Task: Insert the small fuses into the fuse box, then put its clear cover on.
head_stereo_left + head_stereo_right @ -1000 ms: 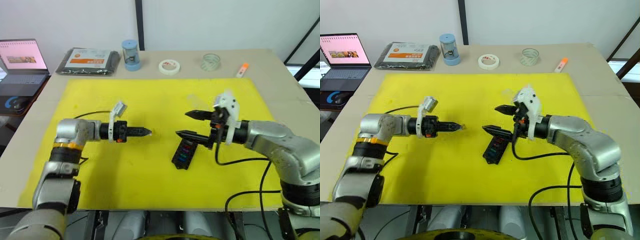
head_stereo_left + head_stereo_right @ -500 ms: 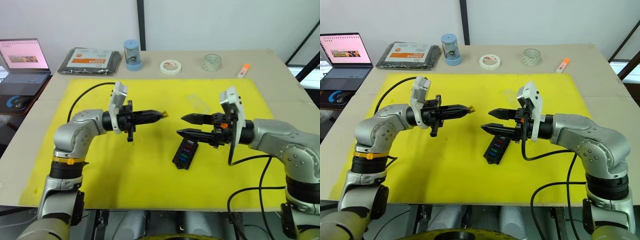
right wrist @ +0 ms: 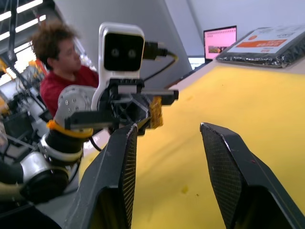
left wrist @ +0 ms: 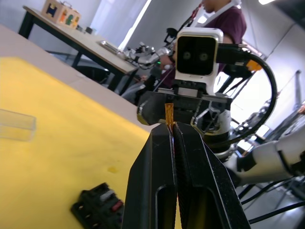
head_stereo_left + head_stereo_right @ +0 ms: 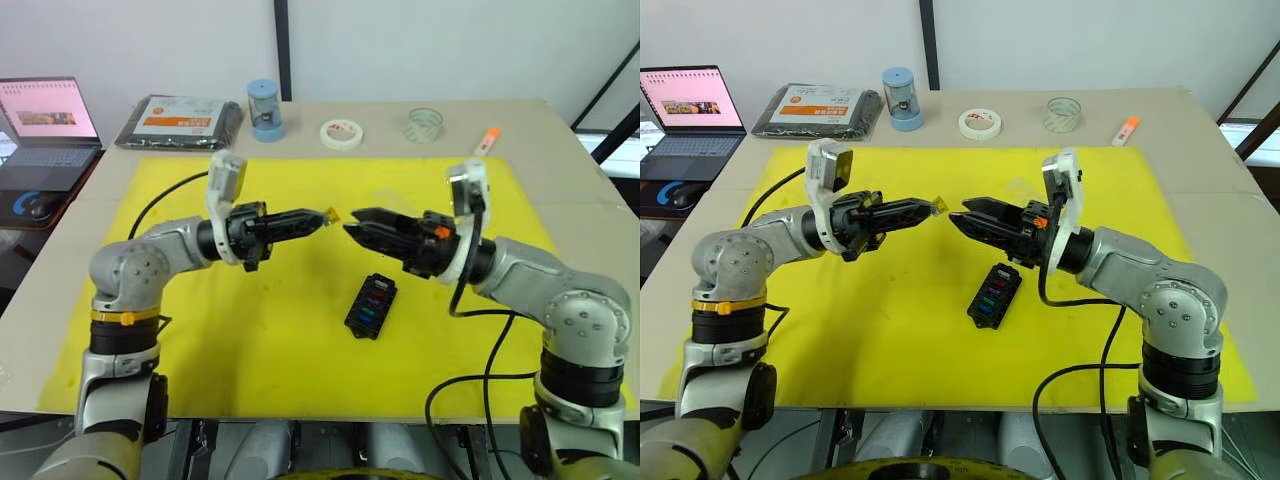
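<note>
**Two tools tip to tip above the mat, fuse between them**

Nearest, on the yellow mat (image 5: 250, 350): small black plastic fuse box (image 5: 371, 305) with rows of slots, lying flat and angled, teal, green, red and purple fuses (image 5: 373, 301) already seated in it. Free of both tools, below and a little toward the right one.

Above it, raised off the mat: left tool (image 5: 322, 217) with its two black fingers pressed together on a tiny brown-orange blade fuse (image 5: 331, 214), seen in the left wrist view as a thin amber strip (image 4: 168, 113) sticking out past the tips. Facing it, right tool (image 5: 352, 221) with fingers partly open, holding nothing, tips just beside the fuse; touching or apart, hard to tell. In the right wrist view, the fuse (image 3: 155, 112) between the two parted black fingers (image 3: 118, 176) but farther off.

Farther back on the mat: clear rectangular plastic cover (image 5: 391, 203), faint, possibly lying flat, behind the right tool; plainer in the left wrist view (image 4: 17, 125).

At the far edge of the beige table (image 5: 560, 150): black packet with an orange label (image 5: 179, 122), blue cylindrical container (image 5: 264, 110), white tape roll (image 5: 341, 133), clear tape roll (image 5: 424, 124), small orange marker (image 5: 487, 140). Off the table's left side, an open laptop (image 5: 38, 130).

Behind, in the right wrist view: a person in a red shirt (image 3: 59, 71).
</note>
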Tool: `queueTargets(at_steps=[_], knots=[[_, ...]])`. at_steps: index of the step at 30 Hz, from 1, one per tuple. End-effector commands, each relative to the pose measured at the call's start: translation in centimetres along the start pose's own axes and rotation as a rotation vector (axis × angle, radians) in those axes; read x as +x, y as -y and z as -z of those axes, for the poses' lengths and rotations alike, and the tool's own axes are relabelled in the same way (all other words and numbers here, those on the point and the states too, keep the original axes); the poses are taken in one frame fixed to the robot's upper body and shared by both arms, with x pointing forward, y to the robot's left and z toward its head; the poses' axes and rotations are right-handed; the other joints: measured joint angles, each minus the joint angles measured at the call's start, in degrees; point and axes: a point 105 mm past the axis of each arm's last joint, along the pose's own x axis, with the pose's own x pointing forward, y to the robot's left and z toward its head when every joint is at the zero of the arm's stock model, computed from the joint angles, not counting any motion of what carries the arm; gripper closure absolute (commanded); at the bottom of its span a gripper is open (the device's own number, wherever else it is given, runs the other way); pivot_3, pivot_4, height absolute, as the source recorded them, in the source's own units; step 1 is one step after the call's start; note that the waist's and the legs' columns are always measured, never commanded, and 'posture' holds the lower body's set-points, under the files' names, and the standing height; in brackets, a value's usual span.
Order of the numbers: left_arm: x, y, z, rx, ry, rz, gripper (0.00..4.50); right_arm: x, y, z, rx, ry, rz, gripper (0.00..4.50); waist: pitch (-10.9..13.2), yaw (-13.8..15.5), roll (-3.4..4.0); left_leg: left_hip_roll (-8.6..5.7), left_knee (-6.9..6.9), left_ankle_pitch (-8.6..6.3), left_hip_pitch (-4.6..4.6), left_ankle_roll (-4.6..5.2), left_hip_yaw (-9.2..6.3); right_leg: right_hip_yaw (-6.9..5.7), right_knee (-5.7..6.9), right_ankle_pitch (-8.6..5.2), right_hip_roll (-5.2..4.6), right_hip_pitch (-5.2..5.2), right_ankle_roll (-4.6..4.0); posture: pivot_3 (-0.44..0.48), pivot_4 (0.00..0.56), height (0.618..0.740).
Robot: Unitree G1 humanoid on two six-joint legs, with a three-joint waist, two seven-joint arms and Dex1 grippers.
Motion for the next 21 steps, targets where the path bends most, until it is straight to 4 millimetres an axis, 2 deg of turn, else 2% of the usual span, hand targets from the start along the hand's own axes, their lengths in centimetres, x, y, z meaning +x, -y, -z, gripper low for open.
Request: queueTargets(at_steps=[1, 16, 19, 21], knots=[[0.3, 1.0, -1.6, 0.020, 0.041, 0.034, 4.50, 0.0, -0.8, -1.4, 0.006, 0.060, -0.018, 2.31, 0.00, 0.00, 0.00, 0.00, 0.00, 0.00, 0.00, 0.00, 0.00, 0.00, 0.00, 0.00, 0.01, 0.00, 0.00, 0.000, 0.150, 0.740], [1.1, 1.5, -2.1, 0.001, 0.068, 0.054, 4.50, 0.9, -1.5, -1.8, 0.081, 0.108, -0.028, 2.31, 0.00, -0.14, 0.00, 0.01, -0.01, 0.00, 0.01, 0.00, 0.01, 0.01, 0.00, 0.00, 0.05, 0.00, 0.00, 0.000, 0.150, 0.740], [1.2, 1.5, -2.1, -0.003, 0.072, 0.055, 4.50, 0.9, -1.6, -1.6, 0.079, 0.099, -0.029, 2.91, 0.00, -0.14, 0.00, 0.01, -0.01, 0.00, 0.00, 0.00, 0.01, 0.01, -0.01, 0.00, 0.06, 0.00, 0.00, 0.000, 0.150, 0.740], [1.3, 1.5, -2.0, -0.007, 0.074, 0.058, 4.50, 1.0, -1.7, -1.6, 0.081, 0.100, -0.031, 3.60, 0.00, -0.16, 0.00, 0.01, -0.01, 0.00, 0.01, 0.00, 0.01, 0.01, -0.01, 0.00, 0.06, 0.00, 0.00, 0.000, 0.150, 0.740]])
